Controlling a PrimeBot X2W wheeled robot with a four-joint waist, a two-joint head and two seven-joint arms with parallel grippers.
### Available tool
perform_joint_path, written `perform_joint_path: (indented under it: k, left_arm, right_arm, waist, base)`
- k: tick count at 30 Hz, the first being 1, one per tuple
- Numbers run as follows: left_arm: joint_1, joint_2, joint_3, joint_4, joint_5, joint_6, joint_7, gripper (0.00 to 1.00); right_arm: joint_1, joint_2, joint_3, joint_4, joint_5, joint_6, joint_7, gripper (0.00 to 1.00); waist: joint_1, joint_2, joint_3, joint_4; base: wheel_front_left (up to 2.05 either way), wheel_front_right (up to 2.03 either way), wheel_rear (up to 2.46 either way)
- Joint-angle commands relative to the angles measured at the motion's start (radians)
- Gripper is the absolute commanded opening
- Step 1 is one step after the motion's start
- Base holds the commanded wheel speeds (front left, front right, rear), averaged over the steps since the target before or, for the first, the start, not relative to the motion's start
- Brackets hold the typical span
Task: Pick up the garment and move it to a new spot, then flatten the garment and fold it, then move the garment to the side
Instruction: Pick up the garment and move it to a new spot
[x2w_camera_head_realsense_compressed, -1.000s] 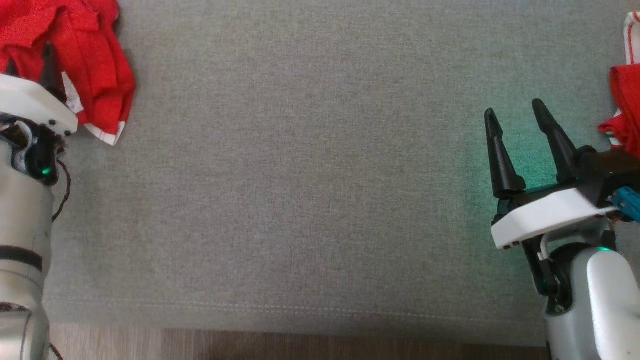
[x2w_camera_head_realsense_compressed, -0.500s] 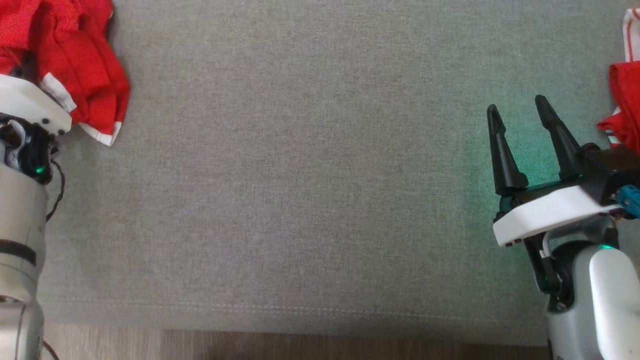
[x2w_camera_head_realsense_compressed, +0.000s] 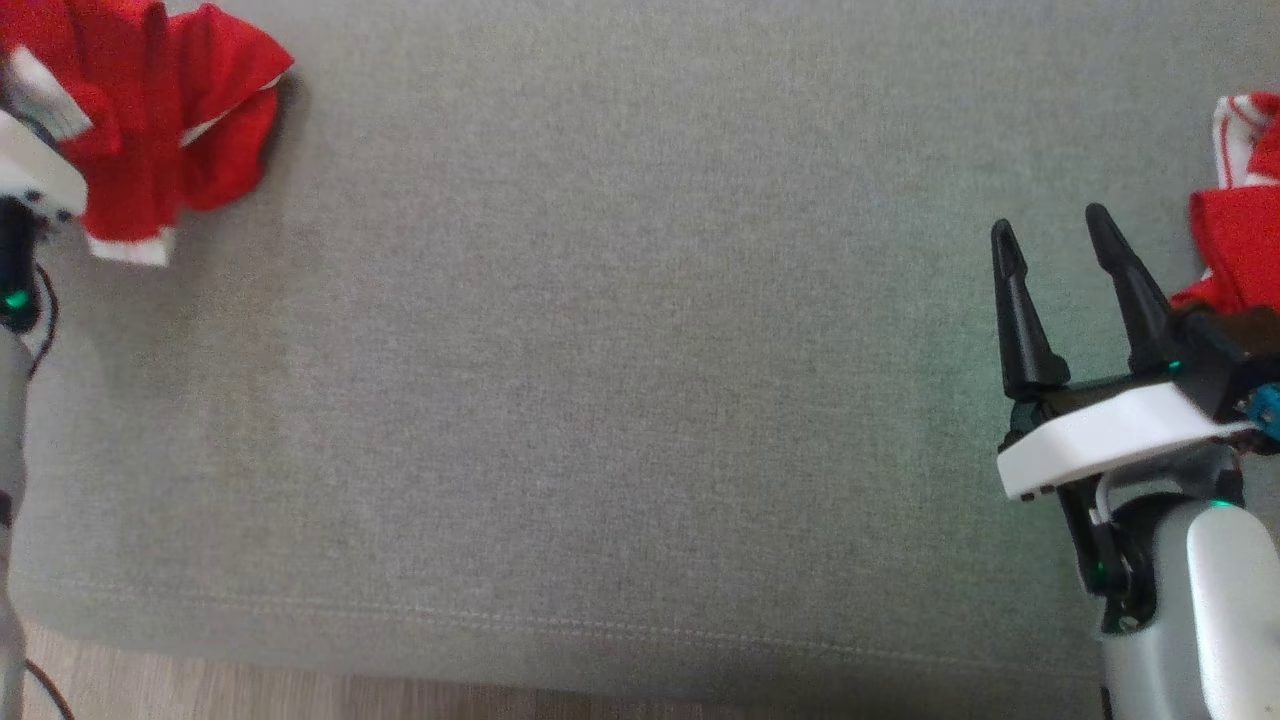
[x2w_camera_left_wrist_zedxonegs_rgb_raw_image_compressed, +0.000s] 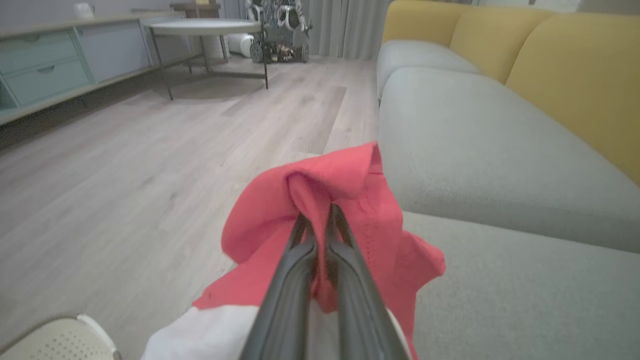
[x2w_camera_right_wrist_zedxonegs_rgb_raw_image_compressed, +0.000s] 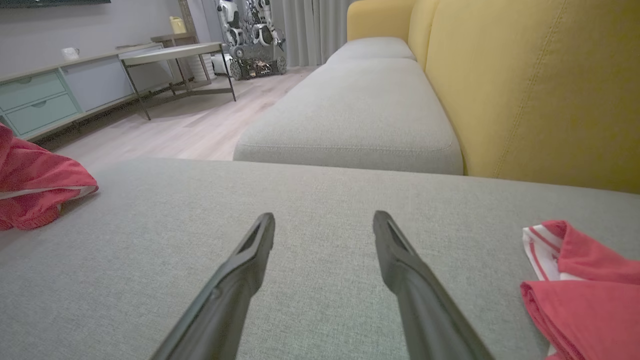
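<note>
Red cloth sits at the far left: this is the garment (x2w_camera_head_realsense_compressed: 150, 110), bunched up at the left end of the grey sofa cushion (x2w_camera_head_realsense_compressed: 620, 380). The left jaws are pressed together on a fold of it, and their two dark fingers (x2w_camera_left_wrist_zedxonegs_rgb_raw_image_compressed: 292, 280) pinch the red cloth between them. So I think the first step is in hand: picking the garment up to move it to a new spot. The next move needs a lift high enough for the loose parts to hang free, then a carry to the right. The middle of the cushion is wide and bare, so there is lots of room to lay the garment down and spread it flat. Along the front edge runs a seam (x2w_camera_head_realsense_compressed: 500, 618), and past it is the wood floor (x2w_camera_head_realsense_compressed: 150, 690). Floor also shows right behind the garment in the left wrist view, so a loose end could slide off there. Further right, the right jaws are spread wide and hold nothing. Just beside them, at the right edge, lies another red cloth (x2w_camera_head_realsense_compressed: 1240, 240) with white stripes, best left alone.
</note>
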Motion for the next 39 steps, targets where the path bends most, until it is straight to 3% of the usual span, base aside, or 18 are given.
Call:
perform_joint_path:
  k: [1, 12, 25, 32, 39]
  left_arm:
    - [-0.012, 0.073, 0.036, -0.063, 0.014, 0.006, -0.012, 0.0]
    - [0.325, 0.082, 0.107, -0.517, 0.085, 0.074, -0.012, 0.0]
    - [0.83, 0.066, 0.089, -1.15, 0.095, 0.27, 0.098, 0.0]
    - [0.876, 0.029, 0.016, -1.248, 0.103, 0.28, 0.14, 0.0]
    - [0.787, -0.035, -0.075, -1.194, 0.121, 0.24, 0.144, 0.0]
  right_arm:
    - [0.002, -0.003, 0.018, -0.032, 0.009, -0.001, -0.011, 1.0]
    - [0.072, -0.002, -0.002, -0.01, 0.048, -0.001, -0.036, 1.0]
    - [0.146, -0.002, -0.016, -0.018, 0.085, -0.001, -0.042, 1.0]
    - [0.13, -0.002, 0.005, -0.03, 0.093, -0.001, -0.041, 1.0]
    - [0.109, -0.002, 0.036, -0.035, 0.108, -0.001, -0.048, 1.0]
  waist:
    - [0.0, 0.0, -0.036, 0.008]
    - [0.0, 0.0, -0.179, 0.009]
    - [0.0, 0.0, -0.24, -0.012]
    - [0.0, 0.0, -0.218, -0.087]
    - [0.0, 0.0, -0.176, -0.204]
  base:
    - [0.0, 0.0, 0.0]
    - [0.0, 0.0, 0.0]
    - [0.0, 0.0, 0.0]
    - [0.0, 0.0, 0.0]
    - [0.0, 0.0, 0.0]
